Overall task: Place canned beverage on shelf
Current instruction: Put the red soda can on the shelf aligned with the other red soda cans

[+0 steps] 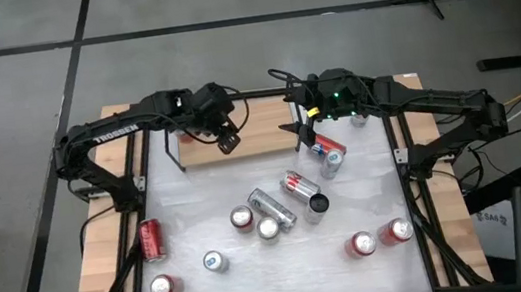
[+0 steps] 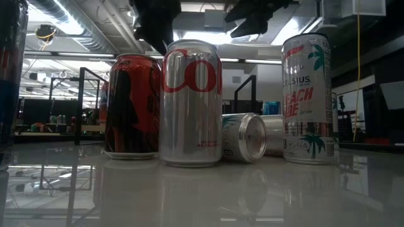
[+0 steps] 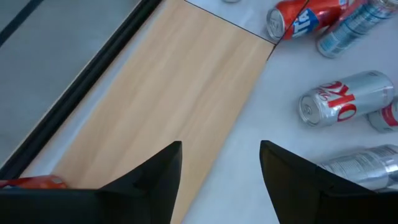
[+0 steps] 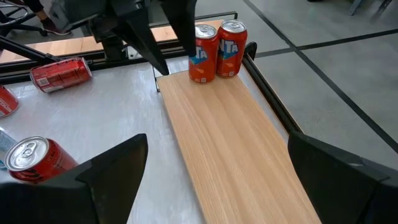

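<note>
Seen from table height, a silver can (image 2: 190,104) with red lettering stands nearest, a dark red can (image 2: 132,106) touching its side, a pale can (image 2: 244,137) lying behind it and a tall white can (image 2: 307,99) with teal palm print just beyond. From above, more cans are scattered upright and on their sides across the whitish table (image 1: 199,215). Farther back both arms hang over the shelf (image 4: 236,143), a flat light-brown wooden board with thin black rails. The right gripper (image 4: 214,165) stands spread wide and empty above the board's right end; ahead of it, at the board's far end, two orange cans (image 4: 216,51) stand upright, touching each other. The left gripper (image 3: 219,163) is near the board's middle, its fingers (image 3: 158,171) parted with nothing between them, over the board's table-side edge; a red can (image 3: 297,18) lies on the table beyond it.
</note>
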`<move>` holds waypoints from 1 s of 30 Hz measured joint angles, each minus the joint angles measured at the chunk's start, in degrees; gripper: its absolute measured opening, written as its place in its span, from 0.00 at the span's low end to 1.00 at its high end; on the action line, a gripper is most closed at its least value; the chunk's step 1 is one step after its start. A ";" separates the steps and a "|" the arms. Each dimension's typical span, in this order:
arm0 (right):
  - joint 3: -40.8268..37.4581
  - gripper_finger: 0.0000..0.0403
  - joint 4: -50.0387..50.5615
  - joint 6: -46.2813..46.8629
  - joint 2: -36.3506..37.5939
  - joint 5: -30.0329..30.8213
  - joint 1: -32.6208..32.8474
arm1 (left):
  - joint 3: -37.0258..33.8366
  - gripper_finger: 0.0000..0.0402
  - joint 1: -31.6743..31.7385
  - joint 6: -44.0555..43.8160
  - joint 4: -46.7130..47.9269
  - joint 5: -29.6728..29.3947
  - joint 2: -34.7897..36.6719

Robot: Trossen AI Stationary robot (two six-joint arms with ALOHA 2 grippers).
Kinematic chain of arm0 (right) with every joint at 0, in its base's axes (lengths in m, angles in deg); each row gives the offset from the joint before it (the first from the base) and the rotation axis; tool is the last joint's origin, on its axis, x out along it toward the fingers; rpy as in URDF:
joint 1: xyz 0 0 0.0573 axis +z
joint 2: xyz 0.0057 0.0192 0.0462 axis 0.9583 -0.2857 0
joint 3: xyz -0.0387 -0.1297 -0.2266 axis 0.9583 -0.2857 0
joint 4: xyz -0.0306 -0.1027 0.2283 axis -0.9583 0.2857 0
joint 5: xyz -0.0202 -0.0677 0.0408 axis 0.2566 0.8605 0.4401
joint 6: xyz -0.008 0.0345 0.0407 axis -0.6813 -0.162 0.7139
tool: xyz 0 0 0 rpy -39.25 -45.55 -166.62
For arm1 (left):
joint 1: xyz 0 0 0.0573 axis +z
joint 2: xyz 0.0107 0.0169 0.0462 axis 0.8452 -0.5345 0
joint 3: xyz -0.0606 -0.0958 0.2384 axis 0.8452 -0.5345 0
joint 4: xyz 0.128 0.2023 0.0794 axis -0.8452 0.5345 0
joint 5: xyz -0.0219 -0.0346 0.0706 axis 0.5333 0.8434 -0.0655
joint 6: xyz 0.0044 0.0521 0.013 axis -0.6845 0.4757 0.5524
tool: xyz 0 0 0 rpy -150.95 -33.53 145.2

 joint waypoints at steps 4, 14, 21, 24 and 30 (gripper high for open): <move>0.00 0.94 0.00 0.00 0.01 0.00 0.00 | 0.00 0.56 0.00 -0.02 0.12 0.14 0.00; 0.00 0.94 0.00 0.00 0.02 0.00 -0.01 | 0.00 0.73 0.02 0.65 0.14 1.81 0.00; 0.00 0.94 0.00 -0.02 0.00 0.00 0.00 | 0.00 0.87 -0.05 1.41 0.40 4.58 0.00; 0.00 0.94 0.00 -0.02 0.00 0.00 0.01 | 0.00 0.91 -0.56 1.37 1.22 4.63 -0.02; 0.00 0.94 0.00 0.00 0.00 0.00 0.01 | 0.00 0.93 -2.58 1.33 1.69 4.62 0.00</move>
